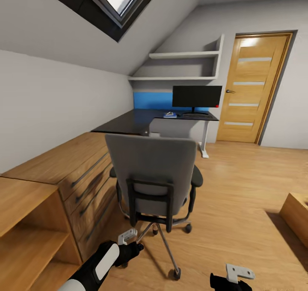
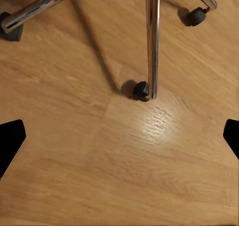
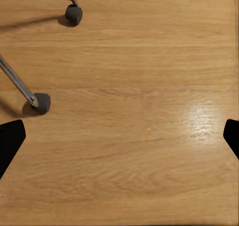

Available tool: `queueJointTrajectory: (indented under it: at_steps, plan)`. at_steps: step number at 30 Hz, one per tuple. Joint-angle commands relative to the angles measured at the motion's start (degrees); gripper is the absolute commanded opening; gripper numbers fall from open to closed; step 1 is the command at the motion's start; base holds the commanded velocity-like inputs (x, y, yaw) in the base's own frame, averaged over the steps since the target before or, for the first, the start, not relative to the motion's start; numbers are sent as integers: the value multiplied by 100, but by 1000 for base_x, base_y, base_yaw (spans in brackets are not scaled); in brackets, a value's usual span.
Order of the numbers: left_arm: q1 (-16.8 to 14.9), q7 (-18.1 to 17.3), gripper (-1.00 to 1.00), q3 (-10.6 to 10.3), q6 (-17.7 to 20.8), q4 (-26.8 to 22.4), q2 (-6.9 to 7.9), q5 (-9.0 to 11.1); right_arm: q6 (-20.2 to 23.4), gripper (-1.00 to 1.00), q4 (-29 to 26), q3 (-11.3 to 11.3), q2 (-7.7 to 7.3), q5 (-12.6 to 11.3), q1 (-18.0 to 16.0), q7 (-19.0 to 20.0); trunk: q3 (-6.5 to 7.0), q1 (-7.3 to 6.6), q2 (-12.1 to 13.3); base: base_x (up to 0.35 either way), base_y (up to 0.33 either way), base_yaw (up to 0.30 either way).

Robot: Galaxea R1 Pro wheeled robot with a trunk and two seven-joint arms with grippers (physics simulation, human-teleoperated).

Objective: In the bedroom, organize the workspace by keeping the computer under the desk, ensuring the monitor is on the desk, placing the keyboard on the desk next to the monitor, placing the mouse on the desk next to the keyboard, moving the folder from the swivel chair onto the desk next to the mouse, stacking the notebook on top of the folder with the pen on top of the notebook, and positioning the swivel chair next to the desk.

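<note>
Behind swivel chair [image 1: 150,177]: both arms low, jaws apart, empty.

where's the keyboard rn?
Head view: the keyboard lies on the far right end of the desk, directly in front of the monitor, beyond the swivel chair.

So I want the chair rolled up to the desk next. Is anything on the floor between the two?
Nothing visible. The swivel chair stands with its back to the camera, and bare wood floor runs from its casters toward the desk. The low dresser flanks the path on the left without crossing it.
</note>
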Motion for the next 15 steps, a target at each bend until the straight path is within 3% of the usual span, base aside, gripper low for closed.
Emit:
queueJointTrajectory:
  at_steps: [1, 8, 15]
  plan:
    - [-2, 51, 100, -24, 6, -10, 3, 59, 16, 100, -11, 11, -5, -39, -3, -45, -2, 1, -2, 145, 279, -295]
    - [-2, 48, 100, -31, -2, -13, -9, 66, 16, 100, 4, 11, -4, -38, -3, -42, 17, 1, -2, 152, 276, -293]
    - [-2, 50, 100, -32, -3, -13, -12, 76, 7, 100, 10, 14, -2, -39, -3, -43, 27, 1, -2, 44, 76, -211]
